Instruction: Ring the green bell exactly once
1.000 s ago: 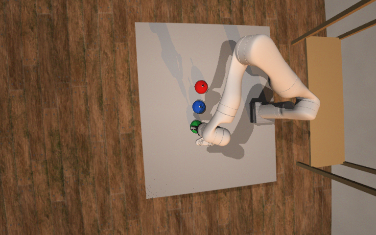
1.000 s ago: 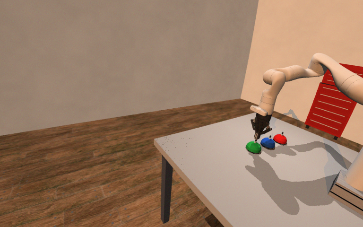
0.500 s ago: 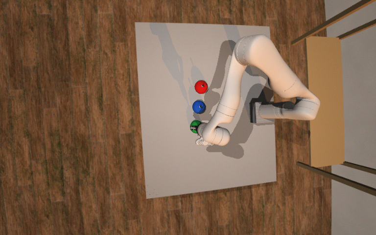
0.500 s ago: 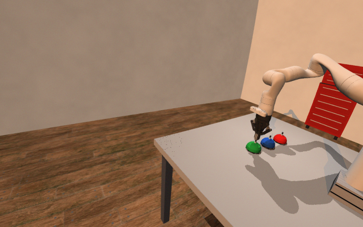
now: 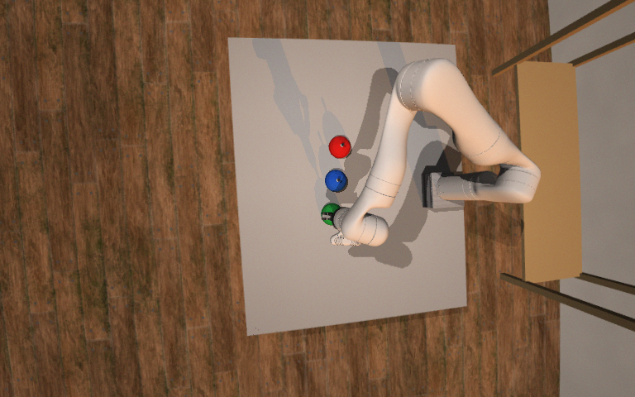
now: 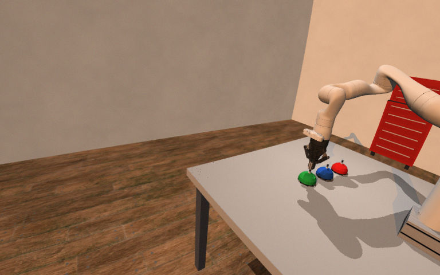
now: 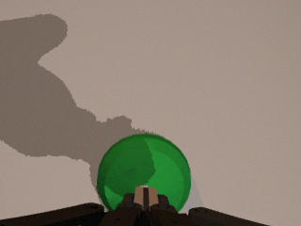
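Three bells: green bell; blue bell; red bell.

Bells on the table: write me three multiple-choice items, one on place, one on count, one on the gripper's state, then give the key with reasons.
1. Which bell does the gripper hang over?
A. red
B. blue
C. green

2. How many bells stand on the table?
A. two
B. three
C. four

3. How do the gripper's fingers stand?
A. shut, holding nothing
B. wide open
C. shut on a bell

Key: 1 C, the fingertips point down at the top of the green bell, which also fills the wrist view under the fingers. 2 B, the top view shows the red bell, the blue bell and the green one in a row. 3 A, the fingers meet with nothing between them.
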You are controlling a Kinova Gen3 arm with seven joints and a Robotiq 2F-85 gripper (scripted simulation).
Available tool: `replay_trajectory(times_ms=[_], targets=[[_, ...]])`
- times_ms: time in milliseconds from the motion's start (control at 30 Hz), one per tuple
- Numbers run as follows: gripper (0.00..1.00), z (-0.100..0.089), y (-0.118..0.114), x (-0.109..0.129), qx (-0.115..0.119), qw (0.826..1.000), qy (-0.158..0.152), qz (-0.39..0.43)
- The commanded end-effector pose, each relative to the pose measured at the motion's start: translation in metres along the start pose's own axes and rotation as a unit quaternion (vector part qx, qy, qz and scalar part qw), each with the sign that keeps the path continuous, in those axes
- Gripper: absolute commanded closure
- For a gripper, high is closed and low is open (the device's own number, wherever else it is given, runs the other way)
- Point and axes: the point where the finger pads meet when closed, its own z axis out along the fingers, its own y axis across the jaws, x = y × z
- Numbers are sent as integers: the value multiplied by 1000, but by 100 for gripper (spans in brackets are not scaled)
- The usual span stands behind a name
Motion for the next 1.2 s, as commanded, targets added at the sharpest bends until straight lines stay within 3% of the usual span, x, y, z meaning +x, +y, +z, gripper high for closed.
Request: replay_trajectory(times_ms=[0, 1167], targets=[[100, 0, 0, 0, 0, 1000, 0, 0], [100, 4, 0, 0, 0, 1000, 0, 0]])
